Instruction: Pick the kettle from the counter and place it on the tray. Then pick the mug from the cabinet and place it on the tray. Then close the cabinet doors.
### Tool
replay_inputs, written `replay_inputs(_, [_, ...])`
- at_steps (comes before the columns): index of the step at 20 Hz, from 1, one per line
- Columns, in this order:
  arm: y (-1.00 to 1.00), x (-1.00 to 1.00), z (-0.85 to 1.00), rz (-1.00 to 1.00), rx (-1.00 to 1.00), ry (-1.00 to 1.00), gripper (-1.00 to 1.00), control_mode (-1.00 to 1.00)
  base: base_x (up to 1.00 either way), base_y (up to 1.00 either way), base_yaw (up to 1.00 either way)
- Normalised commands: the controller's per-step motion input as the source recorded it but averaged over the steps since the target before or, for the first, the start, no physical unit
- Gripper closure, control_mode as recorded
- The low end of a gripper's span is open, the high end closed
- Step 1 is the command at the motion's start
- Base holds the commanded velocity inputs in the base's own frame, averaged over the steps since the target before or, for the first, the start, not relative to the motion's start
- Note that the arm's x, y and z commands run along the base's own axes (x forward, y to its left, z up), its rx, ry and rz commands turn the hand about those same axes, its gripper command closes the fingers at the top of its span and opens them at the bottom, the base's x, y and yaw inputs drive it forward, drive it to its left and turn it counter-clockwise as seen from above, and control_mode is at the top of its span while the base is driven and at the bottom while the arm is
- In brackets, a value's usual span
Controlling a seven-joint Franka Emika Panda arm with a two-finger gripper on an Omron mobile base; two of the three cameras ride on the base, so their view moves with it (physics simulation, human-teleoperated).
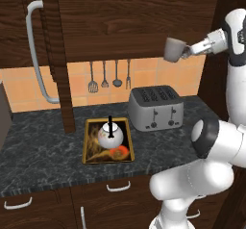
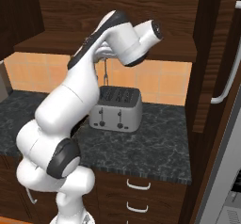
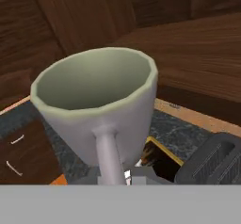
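While the mug (image 1: 174, 48) is held by its handle in the nearly closed jaws, the tray (image 1: 91, 141) (kettle (image 1: 110, 135) aboard) is seen below, leftward.

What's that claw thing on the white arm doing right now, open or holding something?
Gripper: closed on the handle of the small off-white cylindrical mug, holding it in the air above the grey boxy toaster.

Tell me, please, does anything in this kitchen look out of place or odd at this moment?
Nothing is spilled or damaged. The mug is off the shelf, held in the air beside the cabinet, above the toaster. The kettle stands upright on the tray.
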Motion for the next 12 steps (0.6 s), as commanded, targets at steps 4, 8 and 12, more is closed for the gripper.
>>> replay_inputs(4, [0.59, -0.20, -0.86, 0.28, 0.00, -0.15, 1.00, -1.00, 0.00, 0.00, 0.00])
replay_inputs(8, [0.84, 0.00, -1.00, 0.15, -0.03, -0.21, 1.00, -1.00, 0.00, 0.00, 0.00])
replay_inputs(12, [0.94, 0.00, -1.00, 0.14, -0.16, -0.22, 1.00, -1.00, 0.00, 0.00, 0.00])
